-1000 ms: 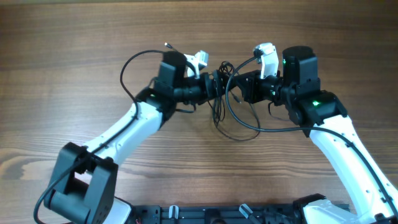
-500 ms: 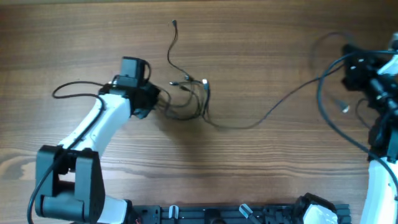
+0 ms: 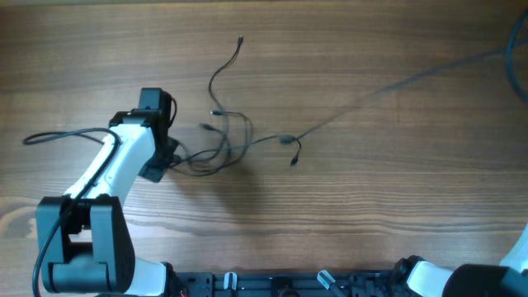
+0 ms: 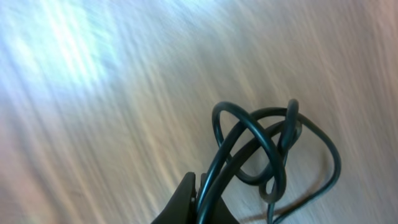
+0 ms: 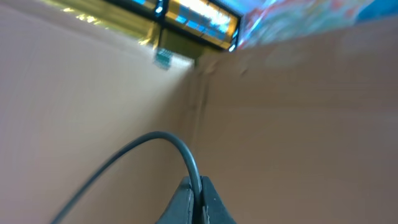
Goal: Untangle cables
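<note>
Your left gripper [image 4: 198, 200] is clamped on the cables [image 3: 224, 147]. Your right gripper [image 5: 198, 200], off-frame overhead, pinches one strand [image 3: 388, 87], blurred toward top right.

Even overhead light, the taut cable [image 3: 388, 91] smeared; left wrist view blurred, glare on table [image 4: 74, 56]

One left gripper [image 4: 196, 188], one right gripper [image 5: 198, 188], one tangle of cables [image 3: 221, 151].
</note>
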You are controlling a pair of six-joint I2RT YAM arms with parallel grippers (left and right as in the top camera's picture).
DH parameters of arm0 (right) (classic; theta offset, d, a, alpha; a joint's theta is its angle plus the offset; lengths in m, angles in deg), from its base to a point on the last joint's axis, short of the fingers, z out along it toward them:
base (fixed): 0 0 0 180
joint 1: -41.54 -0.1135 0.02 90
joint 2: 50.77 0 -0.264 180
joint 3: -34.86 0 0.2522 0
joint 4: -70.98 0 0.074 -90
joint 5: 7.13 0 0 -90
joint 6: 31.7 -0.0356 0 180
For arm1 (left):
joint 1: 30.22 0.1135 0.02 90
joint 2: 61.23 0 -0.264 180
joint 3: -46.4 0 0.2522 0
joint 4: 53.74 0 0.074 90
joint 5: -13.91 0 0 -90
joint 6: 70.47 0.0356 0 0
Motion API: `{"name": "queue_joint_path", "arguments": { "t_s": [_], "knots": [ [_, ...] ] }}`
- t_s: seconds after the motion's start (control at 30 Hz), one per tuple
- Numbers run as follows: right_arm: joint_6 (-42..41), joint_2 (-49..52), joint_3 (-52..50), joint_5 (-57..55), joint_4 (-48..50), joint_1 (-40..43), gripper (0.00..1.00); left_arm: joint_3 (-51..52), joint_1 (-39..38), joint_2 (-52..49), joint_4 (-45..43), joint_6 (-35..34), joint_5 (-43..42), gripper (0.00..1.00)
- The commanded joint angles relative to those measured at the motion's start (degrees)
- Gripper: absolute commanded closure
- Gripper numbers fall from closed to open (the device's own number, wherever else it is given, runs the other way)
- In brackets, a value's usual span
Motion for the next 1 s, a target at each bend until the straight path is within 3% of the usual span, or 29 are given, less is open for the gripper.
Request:
{"name": "queue_joint_path", "arguments": {
  "t_s": [0.0,0.07,0.13,0.3,0.4,0.53,0.57,0.6,0.63,0.7,0.77,0.8,0.87,0.93,0.97],
  "knots": [
    [5.4,7.2,10.2,-3.8,-1.0,2.9,0.96,0.3,5.0,0.3,2.2,-5.7,10.8,0.96],
    [7.9,11.9,14.5,-4.0,-4.4,4.6,0.96,0.3,7.9,0.3,2.3,-5.7,10.2,0.96],
    [11.4,16.4,16.0,-4.0,-7.1,6.1,0.96,0.3,10.6,0.3,1.7,-5.7,4.3,0.96],
    [10.7,29.0,15.7,-1.1,-14.2,7.0,0.96,0.3,8.3,0.3,1.6,-5.1,-2.5,0.96],
    [-0.6,36.7,15.7,-1.4,-27.9,8.2,0.96,0.3,3.6,0.3,1.5,-5.1,-3.5,0.96],
    [-3.3,44.0,15.7,-1.4,-39.6,11.1,0.96,0.3,-1.6,0.3,-1.4,-4.9,-5.1,0.96],
    [-6.1,45.5,15.6,-1.4,-43.1,11.6,0.85,0.3,-4.3,0.3,-7.9,2.0,-11.2,0.96],
    [-8.0,45.5,15.6,-1.4,-44.3,11.6,0.38,0.3,-6.3,0.3,-13.5,7.9,-16.2,0.96],
    [-10.7,44.6,15.6,-1.3,-44.7,11.5,0.00,0.3,-7.7,0.3,-17.7,12.1,-20.3,0.96],
    [-14.4,41.7,15.6,0.5,-45.5,11.0,0.00,0.3,-11.1,0.3,-27.3,18.5,-29.5,0.96],
    [-18.9,36.5,15.6,13.8,-46.7,10.1,0.00,0.3,-13.8,0.5,-34.6,24.5,-36.9,0.91],
    [-21.1,34.2,15.6,21.9,-47.0,9.6,0.00,0.3,-14.4,0.5,-35.1,24.8,-36.8,0.81],
    [-25.0,30.1,15.6,36.2,-47.1,7.1,0.00,0.3,-13.7,1.1,-33.5,23.6,-37.0,0.80],
    [-24.9,26.8,15.6,39.4,-50.4,2.6,0.00,0.2,-12.8,3.7,-33.4,23.6,-41.4,0.72],
    [-24.8,25.2,15.6,39.4,-53.0,-0.6,0.00,0.2,-12.4,5.6,-33.4,25.4,-42.0,0.62]
  ]
}}
